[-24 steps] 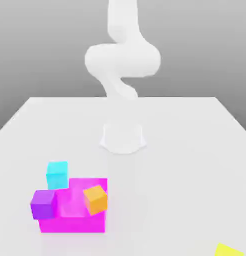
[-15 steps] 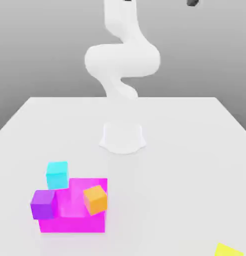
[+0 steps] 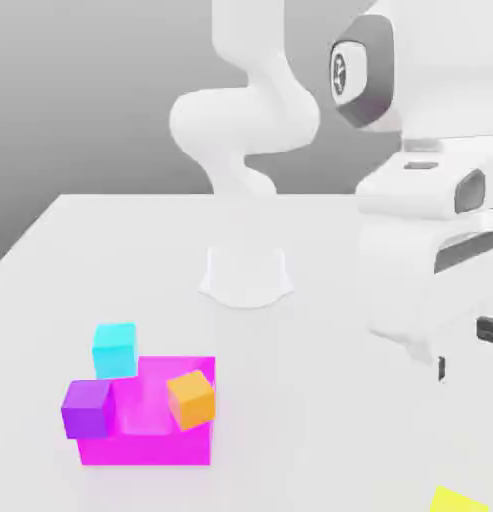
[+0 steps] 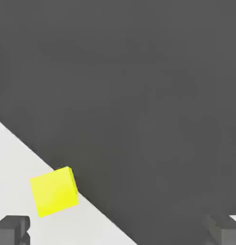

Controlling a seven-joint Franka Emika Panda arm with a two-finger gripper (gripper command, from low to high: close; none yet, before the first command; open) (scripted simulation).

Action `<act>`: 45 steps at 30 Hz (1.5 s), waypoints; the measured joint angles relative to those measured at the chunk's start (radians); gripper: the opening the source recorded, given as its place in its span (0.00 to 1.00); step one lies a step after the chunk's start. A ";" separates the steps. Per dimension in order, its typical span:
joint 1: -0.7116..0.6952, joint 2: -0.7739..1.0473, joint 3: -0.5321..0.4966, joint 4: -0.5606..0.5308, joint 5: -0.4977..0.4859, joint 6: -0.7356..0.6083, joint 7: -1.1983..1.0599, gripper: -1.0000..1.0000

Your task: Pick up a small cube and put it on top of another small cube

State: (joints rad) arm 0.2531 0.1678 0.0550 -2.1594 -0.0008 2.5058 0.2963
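Sitting at the white table's [image 3: 320, 330] edge, cut off at five o'clock in the exterior view: plain bright yellow cube [image 4: 54, 191]. Gaping wide above it, gripper [image 4: 118, 229], dark fingertips [image 4: 12, 228] barely visible, holding nothing.

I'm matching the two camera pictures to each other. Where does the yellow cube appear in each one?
Exterior view: the yellow cube sits at the bottom edge, toward the exterior view's right, partly cut off.
Hand view: the yellow cube lies whole, near the table's edge.
Shared landmark: the white table, seen in both.
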 joint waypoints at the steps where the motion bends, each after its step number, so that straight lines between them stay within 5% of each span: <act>1: 0.005 0.036 0.005 0.005 -0.007 0.008 -0.014 0.50; 11: 0.057 0.400 0.020 0.067 -0.086 0.153 -0.085 0.50; 12: 0.059 0.421 0.018 0.071 -0.089 0.169 -0.084 0.00; 23: 0.048 0.295 0.028 0.041 -0.069 0.072 -0.095 0.00; 41: -0.247 -0.355 -0.207 -0.497 -0.051 -0.035 0.254 0.00; 45: -0.260 -0.290 -0.222 -0.547 -0.030 0.078 0.262 0.00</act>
State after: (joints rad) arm -0.0066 -0.1226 -0.1674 -2.7062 -0.0313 2.5843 0.5578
